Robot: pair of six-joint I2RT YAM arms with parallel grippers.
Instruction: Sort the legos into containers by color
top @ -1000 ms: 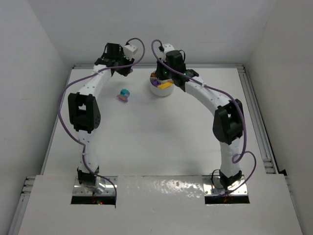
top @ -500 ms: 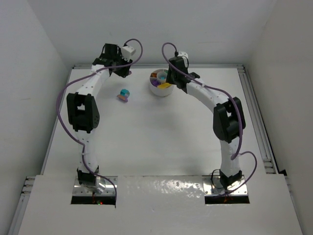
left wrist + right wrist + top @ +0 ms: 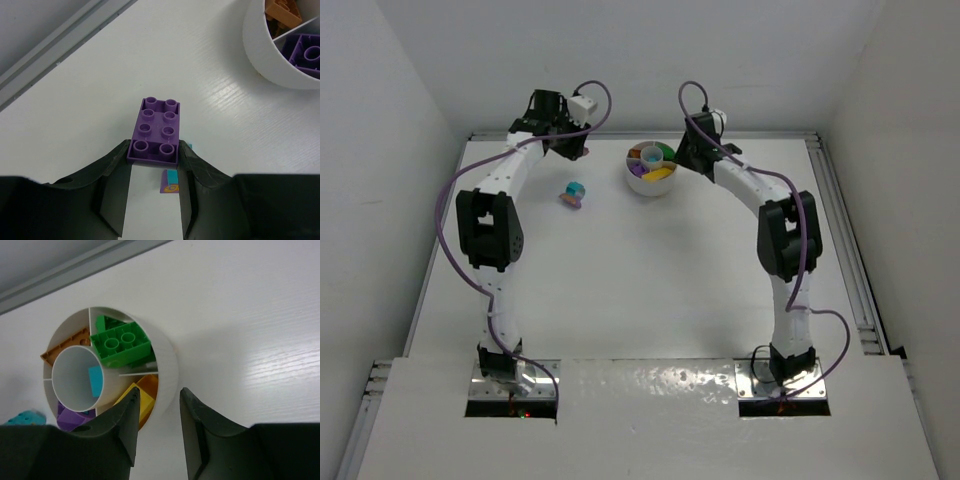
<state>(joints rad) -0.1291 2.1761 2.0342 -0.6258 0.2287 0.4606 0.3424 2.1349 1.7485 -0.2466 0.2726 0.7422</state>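
- dish [image 3: 169,365] holds sorted legos [image 3: 122,346]: green, orange, yellow, purple.
- my left pincer [image 3: 154,151] grips a purple brick [image 3: 156,125]; my right pincer [image 3: 158,394] is released, empty.
- loose cluster [image 3: 574,193] unsorted on desk [image 3: 650,290].

You see glossy, smooth plastic on the purple brick [image 3: 154,131] and the green brick [image 3: 121,344]. White dish [image 3: 167,365]: smooth plastic, soft sheen. Your table [image 3: 225,120] is white with a fine wood-like grain, slightly shiny. Left gripper [image 3: 155,150]: matt black plastic, faintly textured.
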